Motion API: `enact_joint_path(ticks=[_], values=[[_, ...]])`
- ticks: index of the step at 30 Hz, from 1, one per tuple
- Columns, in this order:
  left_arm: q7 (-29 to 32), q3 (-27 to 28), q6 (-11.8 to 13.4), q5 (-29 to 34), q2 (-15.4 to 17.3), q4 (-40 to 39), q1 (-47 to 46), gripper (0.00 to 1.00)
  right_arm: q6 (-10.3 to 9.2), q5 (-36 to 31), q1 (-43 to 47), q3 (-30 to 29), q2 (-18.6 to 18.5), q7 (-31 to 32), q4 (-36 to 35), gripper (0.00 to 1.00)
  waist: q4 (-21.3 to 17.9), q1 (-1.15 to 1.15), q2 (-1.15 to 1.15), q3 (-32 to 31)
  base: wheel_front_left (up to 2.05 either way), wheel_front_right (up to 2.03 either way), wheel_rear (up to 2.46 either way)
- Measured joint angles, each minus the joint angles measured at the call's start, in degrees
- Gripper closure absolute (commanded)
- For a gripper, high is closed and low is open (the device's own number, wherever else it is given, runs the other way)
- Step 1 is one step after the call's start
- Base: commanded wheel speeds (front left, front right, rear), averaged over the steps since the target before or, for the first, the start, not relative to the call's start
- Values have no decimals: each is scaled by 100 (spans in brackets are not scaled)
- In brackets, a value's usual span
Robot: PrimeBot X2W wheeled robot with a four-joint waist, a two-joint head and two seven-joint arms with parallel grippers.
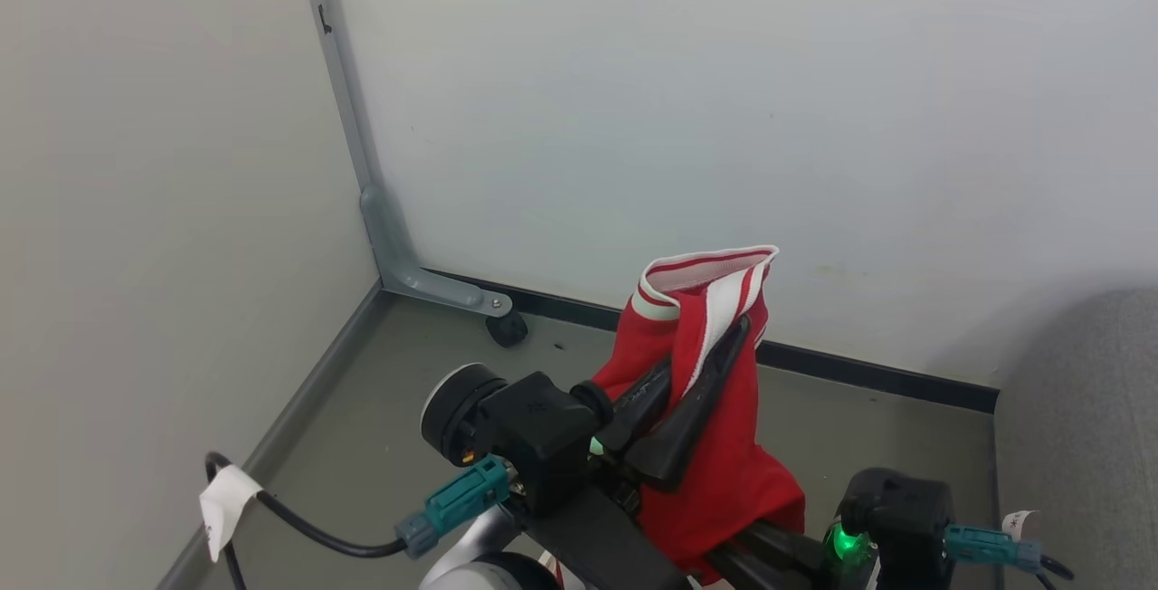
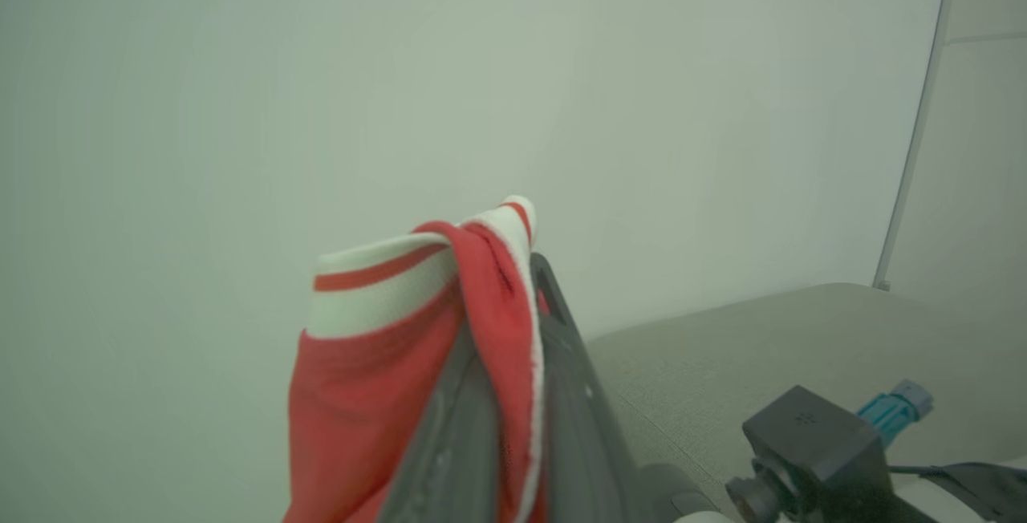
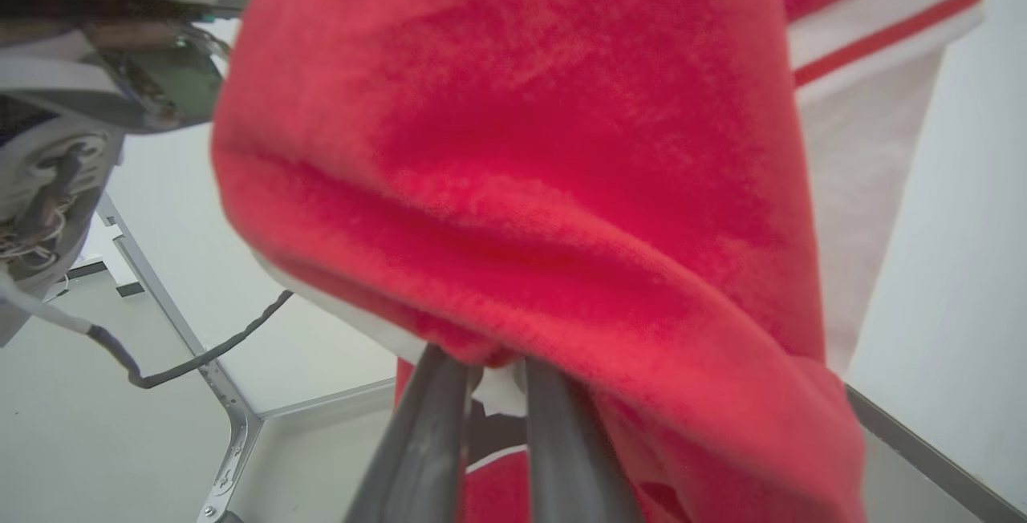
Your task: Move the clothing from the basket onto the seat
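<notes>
clothing: red garment (image 1: 724, 472) is held up in the air, left of the seat (image 1: 1077, 445) and not over it; the floor (image 1: 380, 409) is below it.
left fingers (image 1: 706, 347): clamped shut on the white-banded top edge, pointing up and towards the seat.
right fingers (image 3: 489, 369): drawn close together with the tips buried in the bottom fold. I read that as a pinch on the cloth.
long axis: roughly upright, left fingers at the top end, right fingers at the bottom.
key relation: the seat lies to the robot's right of the cloth, so the right arm is nearer.
step: I judge this mid-carry, drop not yet made.
next: I'd open the left fingers while the cloth is still left of the seat, and keep the right ones closed on it.
</notes>
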Motion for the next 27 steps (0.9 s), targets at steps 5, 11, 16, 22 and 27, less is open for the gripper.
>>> enact_joint_path(ticks=[5,11,16,22,27], values=[[-2,111,54,52,25,3,9,100,1,97,1,-78,-10,0,-10,100,-45,0,0,11,0,0,0],[-15,265,144,209,79,27,63,100,1,243,48,-493,15,0,133,100,-178,0,0,26,0,0,0],[-40,360,190,255,159,112,304,100,0,258,249,-1032,77,-1,389,100,-334,0,0,26,0,0,0],[-89,453,237,328,186,170,534,64,0,279,446,-1574,155,0,664,100,-529,0,0,9,0,0,0],[-136,459,240,422,186,241,824,0,0,234,443,-2038,226,0,861,100,-702,0,0,-1,0,0,0]])
